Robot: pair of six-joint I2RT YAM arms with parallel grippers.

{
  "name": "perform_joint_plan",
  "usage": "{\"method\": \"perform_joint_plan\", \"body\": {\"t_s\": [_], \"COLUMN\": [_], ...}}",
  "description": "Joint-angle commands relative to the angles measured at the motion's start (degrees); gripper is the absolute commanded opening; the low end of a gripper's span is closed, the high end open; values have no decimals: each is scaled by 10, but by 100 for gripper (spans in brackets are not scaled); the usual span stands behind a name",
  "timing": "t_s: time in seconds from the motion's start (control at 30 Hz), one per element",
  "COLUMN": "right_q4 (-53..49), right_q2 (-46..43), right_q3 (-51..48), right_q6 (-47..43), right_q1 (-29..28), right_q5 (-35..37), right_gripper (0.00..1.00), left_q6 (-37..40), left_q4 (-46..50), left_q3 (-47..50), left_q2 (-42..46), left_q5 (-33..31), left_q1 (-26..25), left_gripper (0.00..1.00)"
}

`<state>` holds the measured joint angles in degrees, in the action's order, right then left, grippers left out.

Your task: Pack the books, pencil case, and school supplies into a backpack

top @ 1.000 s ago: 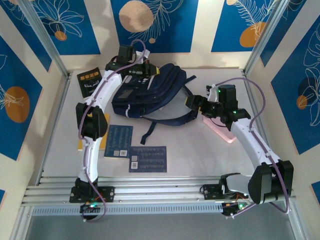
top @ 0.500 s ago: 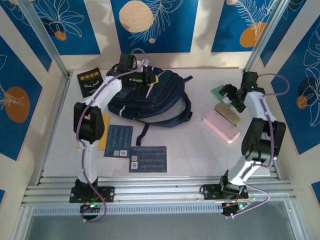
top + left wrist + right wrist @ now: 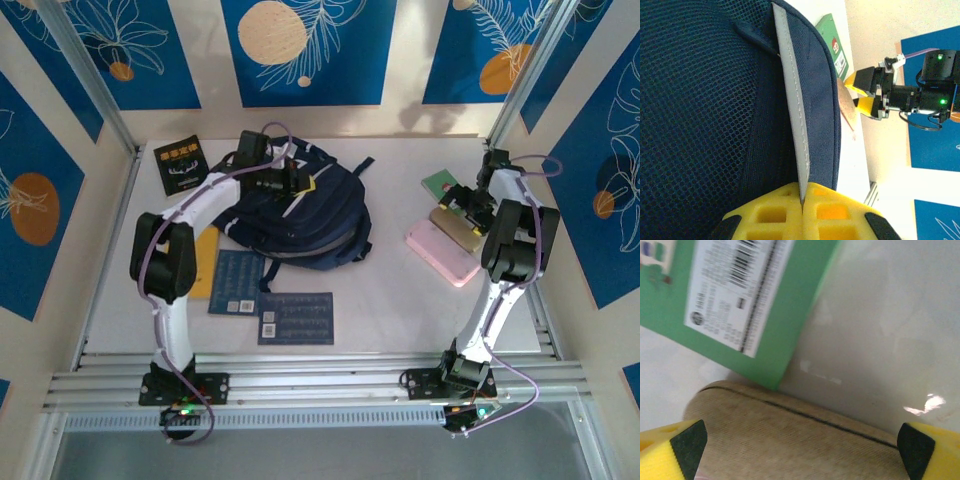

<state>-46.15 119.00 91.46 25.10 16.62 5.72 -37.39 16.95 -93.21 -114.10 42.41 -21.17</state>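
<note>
left claw [image 3: 802,202] is clenched on the pale stripe of the backpack [image 3: 715,100], whose navy mesh is spread just beyond its fingers. right claw [image 3: 802,442] is spread wide with nothing grasped, directly above the tan pouch [image 3: 765,425]; the green booklet [image 3: 740,305] is seen just ahead of it, one corner at the pouch's edge. the pencil case [image 3: 445,255] is laid on the desk [image 3: 400,310] beside the pouch, nearer the bases than that claw. two dark blue books [image 3: 238,282] are laid well behind the left claw, the black book [image 3: 180,165] to its left.

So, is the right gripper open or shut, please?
Open: the right gripper has its jaws wide apart over the tan pouch.
</note>
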Motion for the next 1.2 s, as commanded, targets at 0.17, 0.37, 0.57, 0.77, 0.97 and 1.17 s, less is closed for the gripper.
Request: {"method": "perform_joint_plan", "body": {"t_s": [0.17, 0.37, 0.57, 0.77, 0.97, 1.17], "right_q4": [-26, 7, 30, 54, 133, 173], "right_q2": [-21, -70, -120, -169, -246, -301], "right_q3": [-44, -117, -192, -240, -335, -427], "right_q6": [-14, 2, 30, 71, 175, 226], "right_q1": [3, -8, -35, -36, -7, -32], "right_q5": [-65, -110, -101, -130, -219, -254], "right_gripper": [100, 99, 99, 100, 99, 100], "left_q6": [-6, -9, -4, -9, -8, -8], "left_q4": [-44, -49, -42, -47, -47, -47], "left_q3": [-4, -1, -7, -7, -9, -11], "left_q2": [37, 36, 36, 36, 38, 35], "left_q5": [18, 22, 28, 33, 36, 38], "left_q1": [-8, -14, -17, -17, -18, -18], "left_gripper": [0, 0, 0, 0, 0, 0]}}
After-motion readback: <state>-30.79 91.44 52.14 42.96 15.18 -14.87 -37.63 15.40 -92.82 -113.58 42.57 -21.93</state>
